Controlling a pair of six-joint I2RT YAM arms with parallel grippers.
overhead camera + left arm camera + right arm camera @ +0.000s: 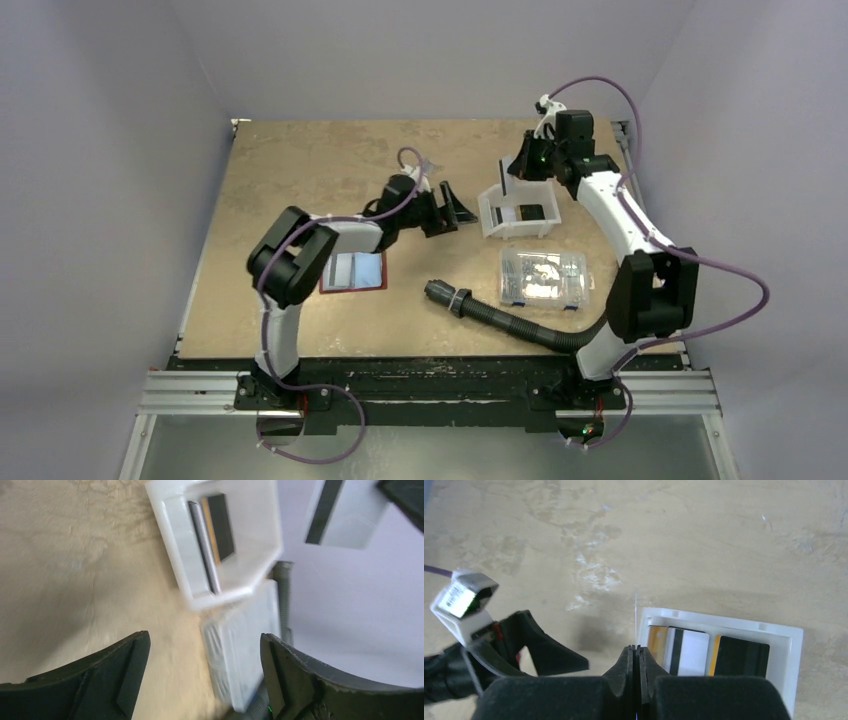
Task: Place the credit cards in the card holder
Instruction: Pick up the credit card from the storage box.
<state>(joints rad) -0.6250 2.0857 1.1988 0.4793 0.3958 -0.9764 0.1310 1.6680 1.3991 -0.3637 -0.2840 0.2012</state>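
Observation:
The red card holder (324,284) lies open on the table under my left arm, with a blue card (369,268) and a pale card (343,270) on it. My left gripper (452,210) hangs open and empty between the holder and the white tray (489,222); its fingers (132,665) frame the bare table. My right gripper (512,170) is shut on a credit card (503,187) held upright above the tray's left end. That card shows edge-on (635,615) above the closed gripper (635,650), and as a pale card with a black stripe (345,515). More cards (689,652) lie in the tray (795,645).
A clear compartment box (543,277) lies in front of the tray. A black corrugated hose (500,315) runs across the table from the right arm's base towards the middle. The table's far left corner is bare tan surface.

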